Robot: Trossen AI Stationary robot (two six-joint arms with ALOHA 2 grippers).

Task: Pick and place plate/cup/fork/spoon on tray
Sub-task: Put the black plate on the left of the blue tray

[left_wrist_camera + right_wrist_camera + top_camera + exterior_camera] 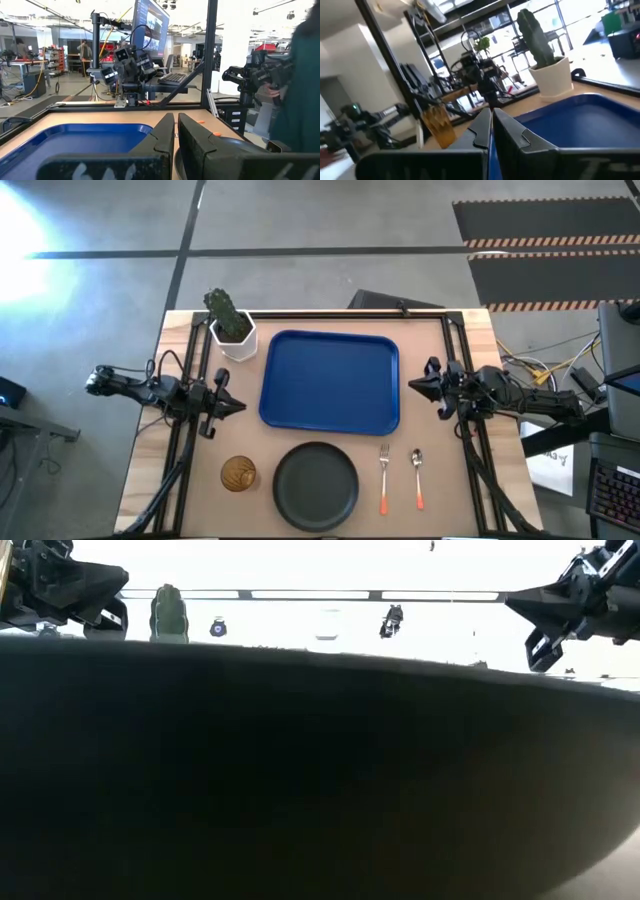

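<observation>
While tray [330,378] lies bare (plate [316,484] near it), left gripper [238,406] and right gripper [413,385] are held pressed together beside it.

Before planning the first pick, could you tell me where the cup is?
In the high view the cup stands on the table's near-left part, just left of the plate, off the tray.

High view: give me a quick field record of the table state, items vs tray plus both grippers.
tray: blue, centre of table, nothing on it
plate: on table at the near edge, outside the tray
cup: on table beside the plate, on the left arm's side
fork: on table, on the plate's other side
spoon: beside the fork, apart from it
cactus pot: at the tray's far corner, left arm's side
left gripper: shut, beside the tray, holding nothing
right gripper: shut, opposite side, holding nothing
</observation>
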